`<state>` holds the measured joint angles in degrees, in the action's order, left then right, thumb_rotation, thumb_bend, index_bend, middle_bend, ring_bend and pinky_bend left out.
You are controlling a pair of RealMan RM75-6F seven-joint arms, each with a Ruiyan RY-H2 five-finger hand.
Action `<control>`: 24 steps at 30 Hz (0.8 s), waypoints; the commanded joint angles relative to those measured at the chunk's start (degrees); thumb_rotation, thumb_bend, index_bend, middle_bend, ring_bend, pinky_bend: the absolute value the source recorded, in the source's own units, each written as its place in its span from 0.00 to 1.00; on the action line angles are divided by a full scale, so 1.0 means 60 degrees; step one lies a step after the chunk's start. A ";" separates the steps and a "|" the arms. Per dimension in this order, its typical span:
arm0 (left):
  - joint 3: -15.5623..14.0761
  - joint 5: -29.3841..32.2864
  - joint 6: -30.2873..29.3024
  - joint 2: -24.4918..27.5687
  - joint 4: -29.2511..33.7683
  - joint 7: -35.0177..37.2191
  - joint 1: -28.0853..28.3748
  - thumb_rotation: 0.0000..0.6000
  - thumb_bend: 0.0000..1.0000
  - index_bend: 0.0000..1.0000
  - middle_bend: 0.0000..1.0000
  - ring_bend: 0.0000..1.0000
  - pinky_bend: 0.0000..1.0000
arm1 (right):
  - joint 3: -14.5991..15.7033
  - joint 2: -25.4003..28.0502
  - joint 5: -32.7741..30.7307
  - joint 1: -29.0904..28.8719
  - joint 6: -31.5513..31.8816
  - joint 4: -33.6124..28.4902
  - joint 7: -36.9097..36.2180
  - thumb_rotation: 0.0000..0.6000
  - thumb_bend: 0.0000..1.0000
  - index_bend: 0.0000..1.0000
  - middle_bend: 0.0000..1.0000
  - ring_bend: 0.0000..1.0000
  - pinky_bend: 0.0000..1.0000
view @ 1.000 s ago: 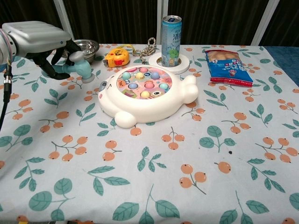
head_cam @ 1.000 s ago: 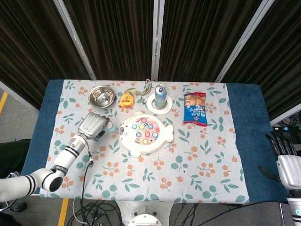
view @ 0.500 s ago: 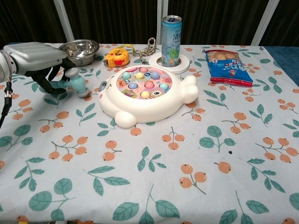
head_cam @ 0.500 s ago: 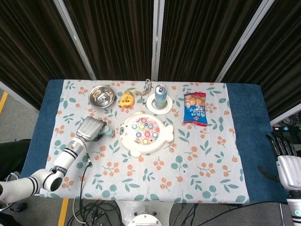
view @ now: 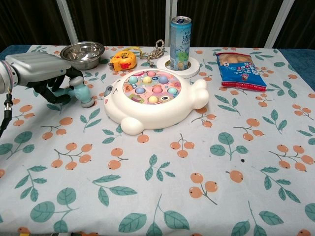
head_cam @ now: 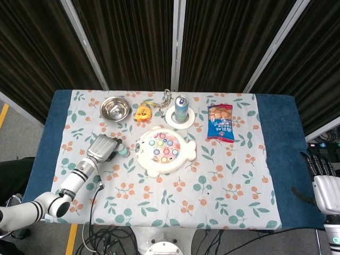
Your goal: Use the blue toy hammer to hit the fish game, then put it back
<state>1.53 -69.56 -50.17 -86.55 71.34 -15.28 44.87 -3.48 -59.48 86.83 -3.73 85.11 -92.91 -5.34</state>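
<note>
Dark curtains with pale uprights close off the back of the room, and in front of them stands a table [head_cam: 295, 159] under a white cloth printed with leaves and orange berries.

At the left edge of the scene the left hand [view: 42, 73] grasps the blue toy hammer [view: 77, 90], fingers wrapped round the handle. The hammer's long axis runs roughly left to right, its head pointing toward the fish game [view: 153, 98] and sitting low, at or just above the cloth, just beside the game's left rim. A steel bowl [view: 85, 51] and a yellow tape measure [view: 122, 59] lie behind.

Behind the game a can [view: 180, 37] stands upright on a white coaster; a snack bag [view: 240, 65] lies further right.

The right hand [head_cam: 324, 183] hangs well apart off the table's right side, holding nothing, its fingers slightly spread.
</note>
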 commanded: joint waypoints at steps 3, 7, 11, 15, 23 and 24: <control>0.0027 -0.0052 -0.0024 0.0036 0.0104 -0.0079 -0.0077 0.99 0.38 0.32 0.40 0.27 0.50 | -0.0007 0.0005 -0.0003 -0.0001 0.0006 -0.0015 0.0014 1.00 0.08 0.00 0.01 0.00 0.00; 0.0079 -0.0011 -0.0035 0.0057 0.0177 -0.0190 -0.0137 0.99 0.34 0.30 0.39 0.26 0.50 | -0.0005 0.0001 0.0002 -0.0010 -0.0006 -0.0017 0.0021 1.00 0.08 0.00 0.02 0.00 0.00; 0.0183 0.0032 -0.0187 0.0087 0.0259 -0.0272 -0.0227 0.98 0.30 0.28 0.37 0.24 0.49 | -0.0009 0.0007 0.0000 -0.0005 0.0006 -0.0020 0.0022 1.00 0.08 0.00 0.02 0.00 0.00; 0.0283 0.0011 -0.0364 0.0174 0.0404 -0.0335 -0.0311 0.97 0.28 0.25 0.34 0.22 0.48 | -0.0007 0.0006 0.0006 0.0000 0.0016 -0.0015 0.0022 1.00 0.08 0.00 0.02 0.00 0.00; 0.0325 0.0036 -0.0308 0.0265 0.0645 -0.0520 -0.0358 0.97 0.27 0.25 0.34 0.22 0.48 | -0.0005 0.0002 0.0013 -0.0002 0.0016 0.0002 -0.0011 1.00 0.08 0.00 0.02 0.00 0.00; 0.0325 0.0026 -0.0321 0.0271 0.0675 -0.0559 -0.0369 0.97 0.27 0.25 0.35 0.22 0.48 | -0.0005 0.0003 0.0015 0.0001 0.0023 0.0001 -0.0007 1.00 0.08 0.00 0.02 0.00 0.00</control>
<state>3.47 -69.41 -52.09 -84.96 75.31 -18.55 42.69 -3.52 -59.46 86.92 -3.73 85.25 -92.90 -5.38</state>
